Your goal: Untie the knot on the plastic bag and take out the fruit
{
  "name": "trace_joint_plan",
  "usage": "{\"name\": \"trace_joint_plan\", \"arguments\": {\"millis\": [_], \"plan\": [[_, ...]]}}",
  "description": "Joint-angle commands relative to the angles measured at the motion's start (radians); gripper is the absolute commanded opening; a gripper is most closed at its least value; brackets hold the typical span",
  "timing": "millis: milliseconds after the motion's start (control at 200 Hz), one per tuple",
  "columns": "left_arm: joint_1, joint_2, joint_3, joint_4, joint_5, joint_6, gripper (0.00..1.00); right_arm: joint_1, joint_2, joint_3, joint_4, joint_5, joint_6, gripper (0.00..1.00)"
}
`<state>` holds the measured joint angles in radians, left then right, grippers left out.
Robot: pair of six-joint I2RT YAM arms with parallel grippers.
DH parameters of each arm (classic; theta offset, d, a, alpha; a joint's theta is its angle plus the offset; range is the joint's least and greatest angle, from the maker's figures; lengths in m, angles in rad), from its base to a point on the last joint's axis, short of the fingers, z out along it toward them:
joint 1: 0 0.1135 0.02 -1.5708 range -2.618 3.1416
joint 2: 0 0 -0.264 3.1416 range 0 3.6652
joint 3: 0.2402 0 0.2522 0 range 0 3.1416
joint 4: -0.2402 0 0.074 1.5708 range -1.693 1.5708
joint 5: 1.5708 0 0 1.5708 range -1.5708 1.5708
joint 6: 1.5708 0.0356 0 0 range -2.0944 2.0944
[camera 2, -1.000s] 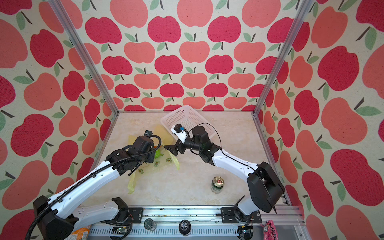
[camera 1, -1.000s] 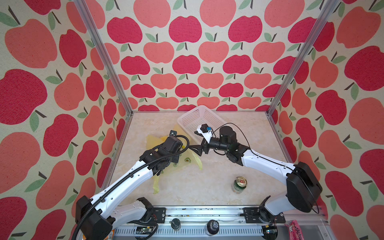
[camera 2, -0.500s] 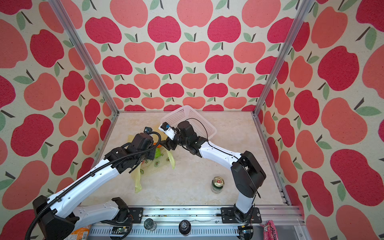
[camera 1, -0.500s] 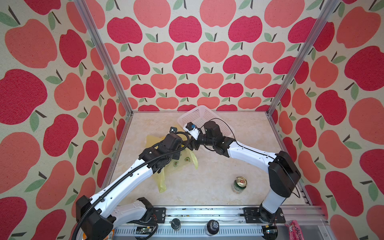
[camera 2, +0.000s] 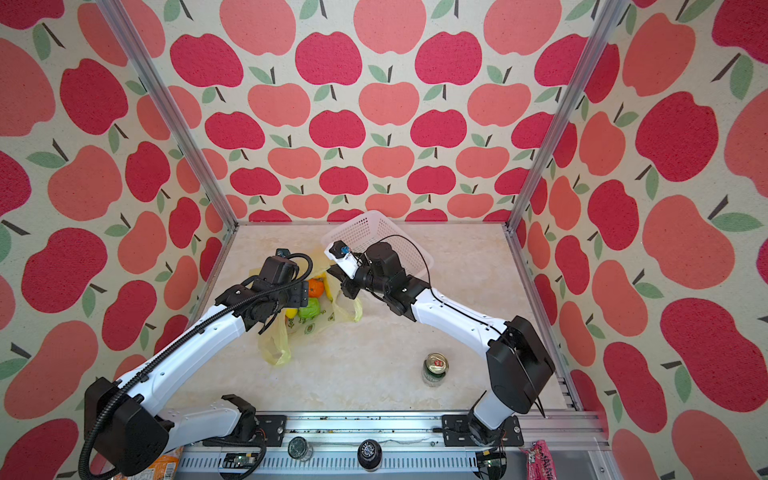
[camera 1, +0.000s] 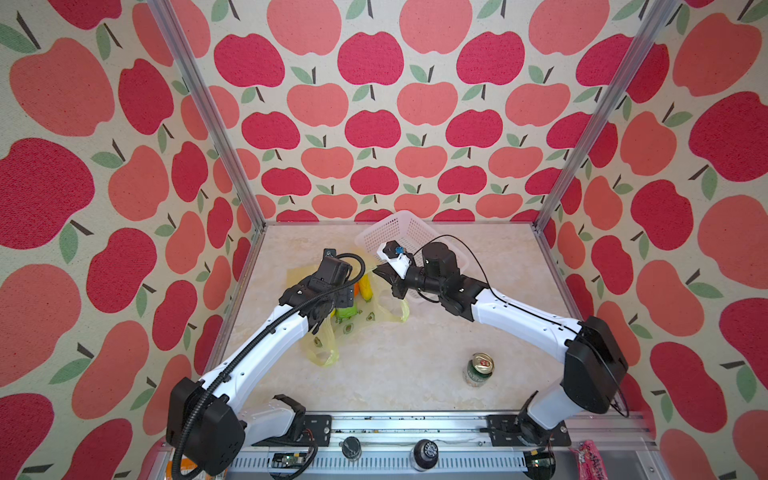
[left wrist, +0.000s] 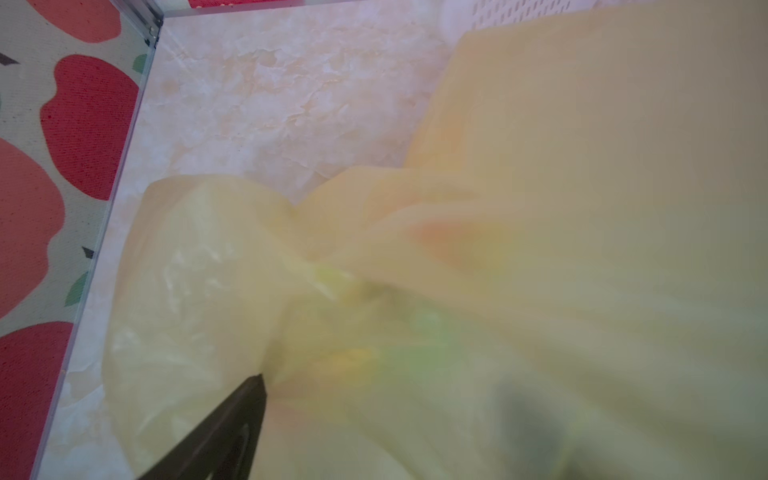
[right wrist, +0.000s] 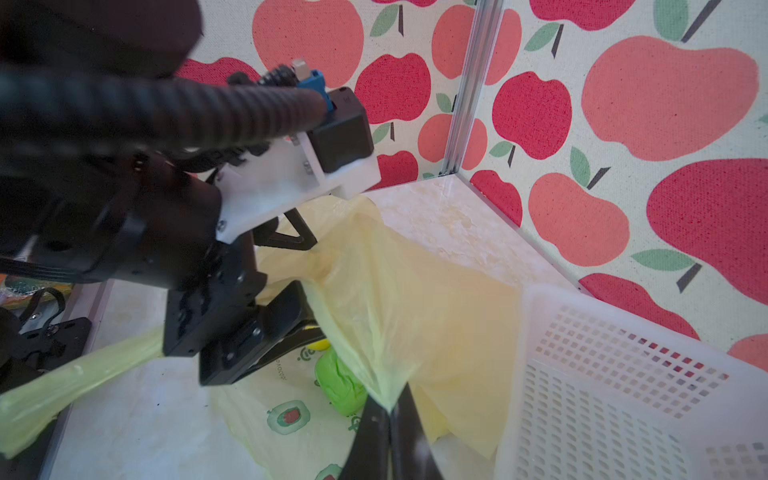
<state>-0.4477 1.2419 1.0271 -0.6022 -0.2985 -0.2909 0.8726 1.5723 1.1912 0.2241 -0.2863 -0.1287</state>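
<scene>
The yellow plastic bag (camera 1: 365,322) (camera 2: 320,328) lies left of centre, its mouth apart and its handle loops loose. The knot is out of view. Fruit (camera 1: 365,287) (camera 2: 309,309) in orange, yellow and green shows in the mouth; a green piece (right wrist: 338,388) shows in the right wrist view. My left gripper (camera 1: 352,292) (camera 2: 302,293) (right wrist: 313,286) hangs open at the mouth, bag film between its fingers. Film covers the left wrist view (left wrist: 374,399). My right gripper (camera 1: 380,273) (camera 2: 334,274) (right wrist: 390,409) is shut on the bag's raised edge.
A white mesh basket (camera 1: 409,232) (camera 2: 374,228) (right wrist: 623,374) stands at the back, right behind my right gripper. A green drink can (camera 1: 478,370) (camera 2: 434,370) stands upright at the front right. Apple-print walls close in three sides.
My right gripper moved left to the bag and shut on its edge. My left gripper opened its jaws. The bag's mouth spread and fruit came into sight.
</scene>
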Motion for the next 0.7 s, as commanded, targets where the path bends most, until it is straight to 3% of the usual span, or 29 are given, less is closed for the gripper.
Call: {"name": "trace_joint_plan", "arguments": {"millis": [0, 35, 100, 195, 310, 540, 690], "plan": [[0.046, 0.023, 0.042, 0.058, 0.091, 0.025, 0.39, 0.005, -0.017, -0.021, 0.045, -0.015, 0.024, 0.00], [0.055, 0.031, 0.064, 0.063, 0.109, 0.032, 0.22, 0.004, -0.015, -0.019, 0.041, -0.011, 0.026, 0.02], [0.062, 0.053, 0.113, 0.057, 0.118, 0.048, 0.05, 0.004, -0.013, -0.018, 0.038, 0.011, 0.028, 0.19], [0.078, 0.083, 0.185, 0.046, 0.104, 0.072, 0.00, 0.001, -0.021, -0.021, 0.029, 0.047, 0.029, 0.50], [0.127, 0.129, 0.279, 0.023, 0.129, 0.085, 0.00, -0.011, -0.058, -0.058, 0.061, 0.077, 0.039, 0.76], [0.173, 0.182, 0.442, -0.019, 0.115, 0.089, 0.00, -0.104, -0.155, -0.144, 0.118, 0.103, 0.125, 0.89], [0.169, 0.162, 0.475, -0.019, 0.060, 0.076, 0.00, -0.199, -0.204, -0.199, 0.140, 0.222, 0.172, 0.98]]}}
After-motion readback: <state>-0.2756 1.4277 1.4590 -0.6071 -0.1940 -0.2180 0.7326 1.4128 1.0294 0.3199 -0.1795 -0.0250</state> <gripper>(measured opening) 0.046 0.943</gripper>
